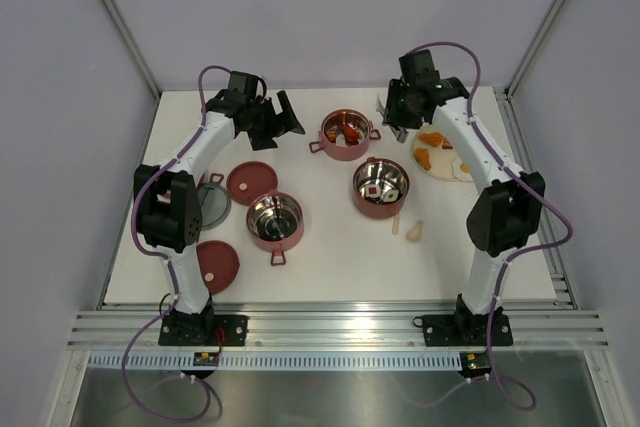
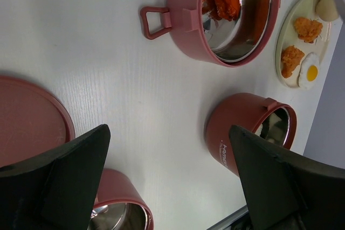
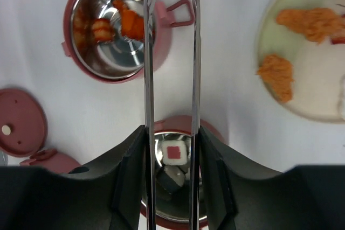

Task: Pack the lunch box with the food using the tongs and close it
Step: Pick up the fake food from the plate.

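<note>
The lunch box stands apart as three dark-red bowls. The back bowl (image 1: 345,134) (image 3: 73,52) holds orange food (image 3: 126,22). The right bowl (image 1: 380,187) (image 2: 232,133) holds a white piece with a red centre (image 3: 173,152) and dark pieces. The near bowl (image 1: 274,219) is empty. My right gripper (image 1: 400,112) (image 3: 171,133) is shut on the silver tongs (image 3: 148,68), whose two arms stand apart and point past the back bowl. My left gripper (image 1: 275,122) (image 2: 168,138) hangs open over bare table, holding nothing.
A cream plate (image 1: 452,175) (image 3: 323,106) at the right carries orange fried pieces (image 3: 275,74) and a fried egg (image 2: 310,71). Two dark-red lids (image 1: 252,183) (image 1: 217,266) and a grey lid (image 1: 210,202) lie at the left. A beige piece (image 1: 414,231) lies on the table.
</note>
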Tool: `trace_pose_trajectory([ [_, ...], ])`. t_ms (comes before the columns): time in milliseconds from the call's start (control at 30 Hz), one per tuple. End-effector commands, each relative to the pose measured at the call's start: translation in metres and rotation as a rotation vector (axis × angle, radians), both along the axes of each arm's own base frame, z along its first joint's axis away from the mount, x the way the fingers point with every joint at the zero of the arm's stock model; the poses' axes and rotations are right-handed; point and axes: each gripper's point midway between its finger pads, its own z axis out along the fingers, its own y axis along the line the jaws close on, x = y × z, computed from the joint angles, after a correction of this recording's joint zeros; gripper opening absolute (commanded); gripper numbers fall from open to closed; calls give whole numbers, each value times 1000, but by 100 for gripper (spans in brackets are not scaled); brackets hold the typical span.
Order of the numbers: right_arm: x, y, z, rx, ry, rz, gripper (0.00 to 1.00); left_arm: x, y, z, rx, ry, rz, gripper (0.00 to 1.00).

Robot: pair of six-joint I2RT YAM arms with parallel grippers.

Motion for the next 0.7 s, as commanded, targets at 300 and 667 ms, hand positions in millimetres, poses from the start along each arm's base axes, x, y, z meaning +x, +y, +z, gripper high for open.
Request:
trace_pose_trajectory([
  [300, -27, -135, 19, -8, -70, -290, 42, 5, 0, 25, -18, -69, -13, 96],
  [667, -47, -171, -39, -81, 65, -369, 43, 3, 0, 21, -18, -63, -18, 96],
])
